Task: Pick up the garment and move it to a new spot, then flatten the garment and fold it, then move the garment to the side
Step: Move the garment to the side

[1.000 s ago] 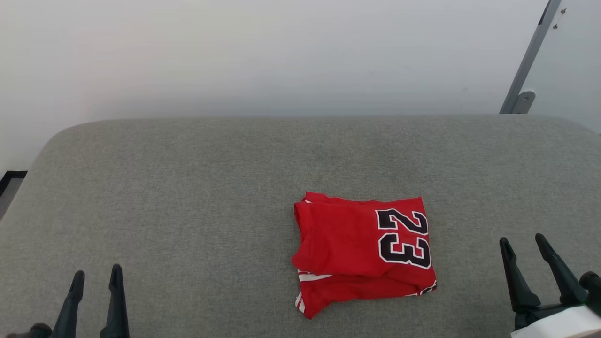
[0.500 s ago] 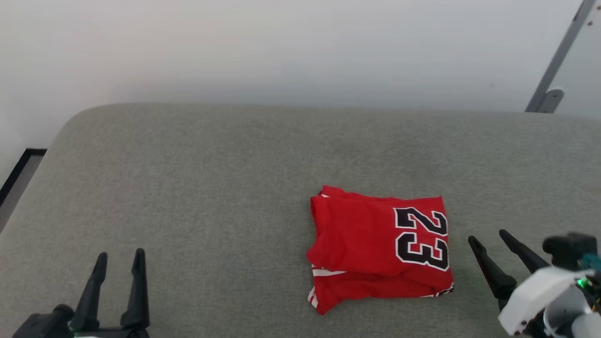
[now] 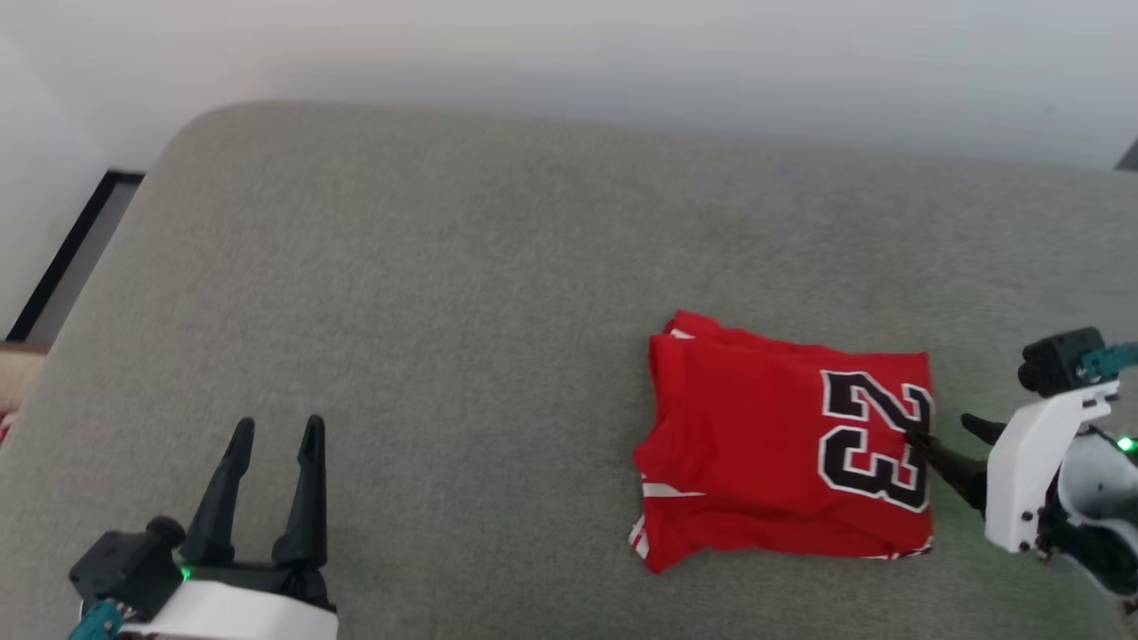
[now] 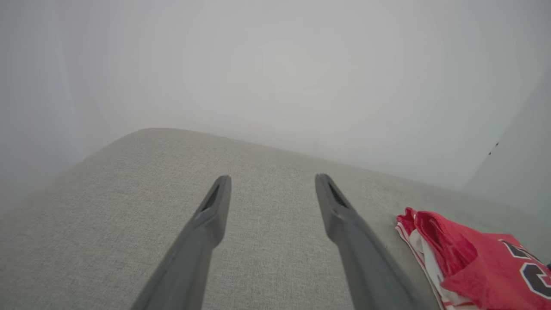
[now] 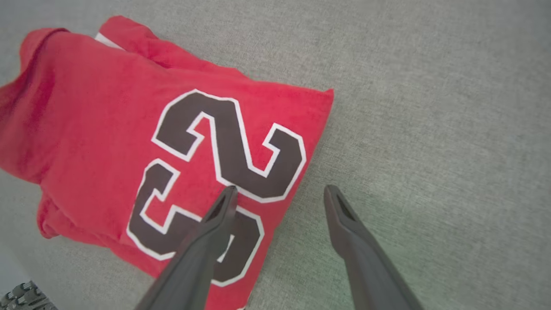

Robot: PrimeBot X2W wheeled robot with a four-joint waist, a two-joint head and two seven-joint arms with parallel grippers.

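Head view: a folded red garment [image 3: 765, 436] of soft thin fabric, printed with a black, white-edged 23, lies centre right on a grey woven cushion [image 3: 444, 293]; the left gripper [image 3: 277, 422] sits lower left, fingers apart, while the right gripper [image 3: 941, 428] reaches in from the right edge, also spread. Left wrist view: tapered dark fingers above bare cushion, the garment's white-striped layered edge at lower right. Right wrist view: one finger over the numeral, the other over cushion.

The garment [image 4: 473, 267] runs off the left wrist view's right edge.
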